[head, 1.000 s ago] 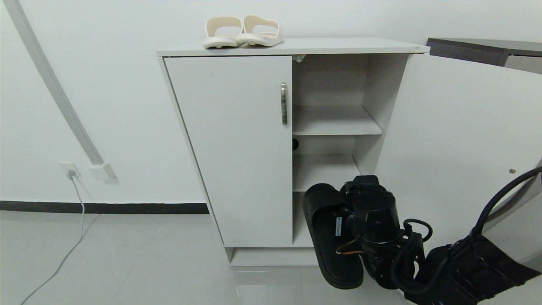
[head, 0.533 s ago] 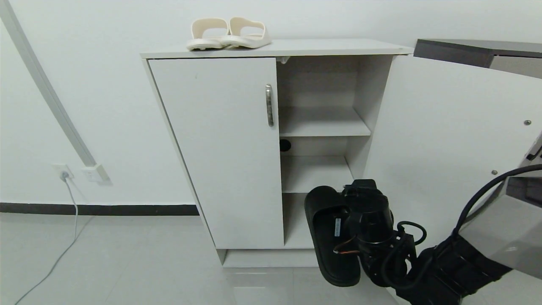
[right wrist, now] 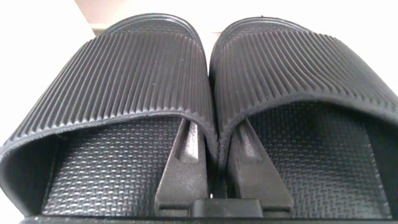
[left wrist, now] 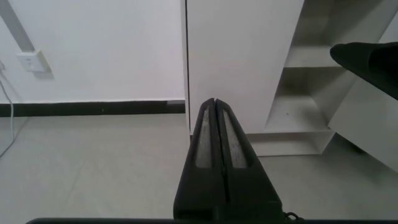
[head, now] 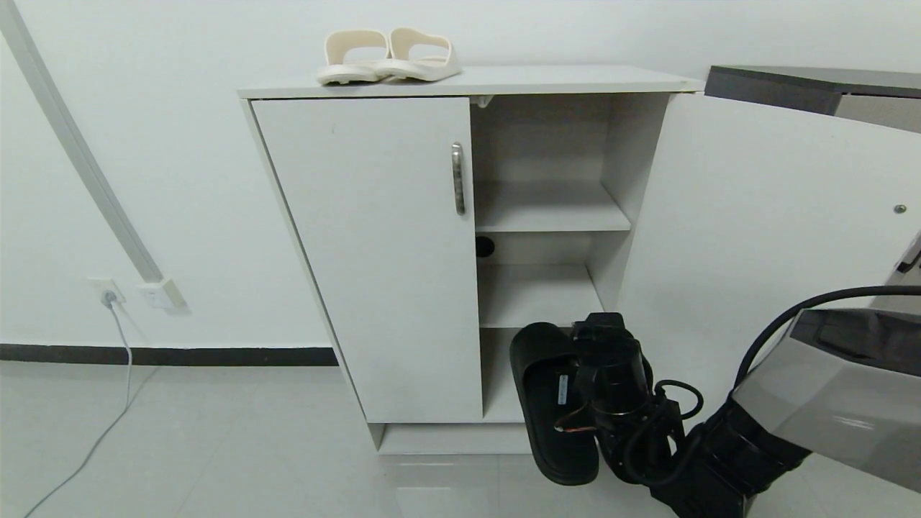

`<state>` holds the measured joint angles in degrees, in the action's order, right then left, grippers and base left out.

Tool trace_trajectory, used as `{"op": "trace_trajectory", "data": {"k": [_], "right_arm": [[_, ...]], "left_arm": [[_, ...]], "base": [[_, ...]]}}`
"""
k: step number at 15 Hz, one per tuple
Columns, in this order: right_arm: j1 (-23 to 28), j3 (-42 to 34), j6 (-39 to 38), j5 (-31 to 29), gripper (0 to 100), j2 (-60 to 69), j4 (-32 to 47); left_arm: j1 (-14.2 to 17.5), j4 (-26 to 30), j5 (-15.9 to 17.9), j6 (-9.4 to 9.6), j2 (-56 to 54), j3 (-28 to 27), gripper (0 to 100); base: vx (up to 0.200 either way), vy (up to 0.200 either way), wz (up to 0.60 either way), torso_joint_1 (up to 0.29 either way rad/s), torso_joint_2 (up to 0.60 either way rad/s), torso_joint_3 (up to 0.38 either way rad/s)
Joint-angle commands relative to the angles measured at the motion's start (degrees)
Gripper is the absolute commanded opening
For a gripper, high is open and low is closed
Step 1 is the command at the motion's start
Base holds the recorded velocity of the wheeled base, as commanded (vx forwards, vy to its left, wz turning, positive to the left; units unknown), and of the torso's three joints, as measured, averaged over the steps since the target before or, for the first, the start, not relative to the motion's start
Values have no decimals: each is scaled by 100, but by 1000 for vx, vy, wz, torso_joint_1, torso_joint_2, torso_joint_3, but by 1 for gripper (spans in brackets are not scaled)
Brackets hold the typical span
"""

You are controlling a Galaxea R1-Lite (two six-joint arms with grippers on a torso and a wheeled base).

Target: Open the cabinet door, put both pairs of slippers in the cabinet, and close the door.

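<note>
white cabinet, door open. right gripper pinches black slippers before the bottom shelf; next, ease them inside. left gripper closed, empty; white slippers on top.

A grey conduit slants down the white wall on the left to a small box, beside a socket whose pale cable trails past a black skirting band onto the tiled floor, and a dark-topped unit stands far right.
</note>
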<state>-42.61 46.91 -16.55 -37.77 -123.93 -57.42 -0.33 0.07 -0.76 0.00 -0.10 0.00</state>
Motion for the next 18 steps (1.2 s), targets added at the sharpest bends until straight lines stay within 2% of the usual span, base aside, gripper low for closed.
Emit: {"op": "trace_trajectory", "data": {"k": [1,5,14,17,18], "right_arm": [[7,161,12,6,0,-123,11],[33,319,126,208,0,-202,20],[77,539,126,147,0,-457,-33],[59,468,460,6,0,-404,-806],[59,310,882,-64,0,-439,-1571]], "left_arm": [[-2,-7,-4,0,10,0,0],[-2,1,-4,9,10,0,0],[-2,1,-4,9,10,0,0],[-2,1,-4,0,10,0,0],[-2,1,-4,0,10,0,0]], "base": [[0,0,0,0,0,0],[0,0,0,5,0,-170],[0,0,0,5,0,-200],[0,0,0,6,2,-106],[0,0,0,0,0,0]]}}
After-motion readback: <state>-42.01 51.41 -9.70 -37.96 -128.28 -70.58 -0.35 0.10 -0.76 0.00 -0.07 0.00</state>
